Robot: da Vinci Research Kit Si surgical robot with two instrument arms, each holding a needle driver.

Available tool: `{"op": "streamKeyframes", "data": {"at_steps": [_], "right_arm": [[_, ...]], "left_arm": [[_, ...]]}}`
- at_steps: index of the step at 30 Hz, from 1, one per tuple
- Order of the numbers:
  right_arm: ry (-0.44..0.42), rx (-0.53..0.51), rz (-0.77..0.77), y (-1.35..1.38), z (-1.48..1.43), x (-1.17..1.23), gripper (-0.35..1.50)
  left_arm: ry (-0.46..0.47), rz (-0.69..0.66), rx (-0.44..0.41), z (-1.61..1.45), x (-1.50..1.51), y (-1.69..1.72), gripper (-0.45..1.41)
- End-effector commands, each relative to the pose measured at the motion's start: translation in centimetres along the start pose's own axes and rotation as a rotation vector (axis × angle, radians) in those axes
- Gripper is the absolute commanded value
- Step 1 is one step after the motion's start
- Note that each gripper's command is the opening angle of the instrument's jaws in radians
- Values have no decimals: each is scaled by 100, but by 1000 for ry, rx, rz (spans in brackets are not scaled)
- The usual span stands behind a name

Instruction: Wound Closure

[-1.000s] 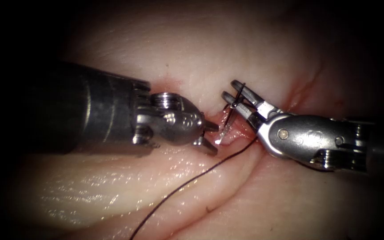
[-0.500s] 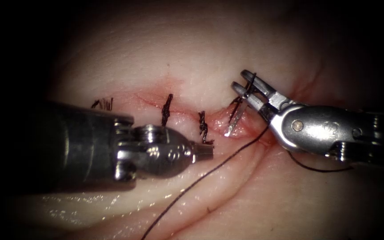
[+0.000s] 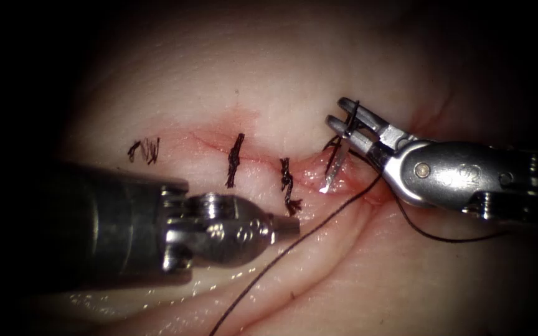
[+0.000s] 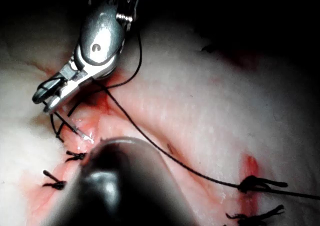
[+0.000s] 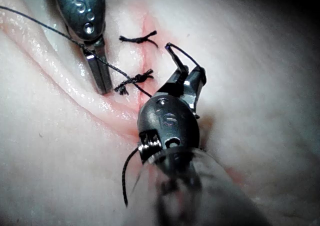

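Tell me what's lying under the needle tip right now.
The needle, held near its upper end in the right tool, points down into the open cut. Moist pink tissue lies beneath the tip; it has not entered. The left tool holds nothing.

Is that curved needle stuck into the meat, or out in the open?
Out in the open. The right gripper holds the needle near its thread end, and the tip is above the cut in the tissue.

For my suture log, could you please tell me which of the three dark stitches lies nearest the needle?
The rightmost dark knotted stitch; the shiny curved steel needle stands just to its right, the other two sit farther left.
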Motion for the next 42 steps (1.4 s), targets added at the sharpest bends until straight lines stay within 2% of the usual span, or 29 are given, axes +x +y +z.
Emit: {"op": "streamKeyframes", "data": {"at_steps": [1, 5, 12, 21, 32, 42], "right_arm": [[-7, 23, -17, 0, 9, 0, -35], [-7, 45, -14, 8, 10, 5, -35], [-1, 70, -17, 2, 15, 10, -35], [-11, 105, -11, 11, 14, 12, -35], [-9, 173, 62, 13, 15, 11, -35], [22, 141, 182, 21, 16, 6, -35]], "left_arm": [[-2, 4, 3, 6, 5, 1, -11], [5, 4, 1, 8, 13, 3, -11], [20, 9, 1, 16, 24, 4, -13], [32, 21, 0, 31, 11, 5, -15], [35, 31, -4, 27, 2, 5, -16], [33, 29, 3, 31, 3, 8, -16]]}}
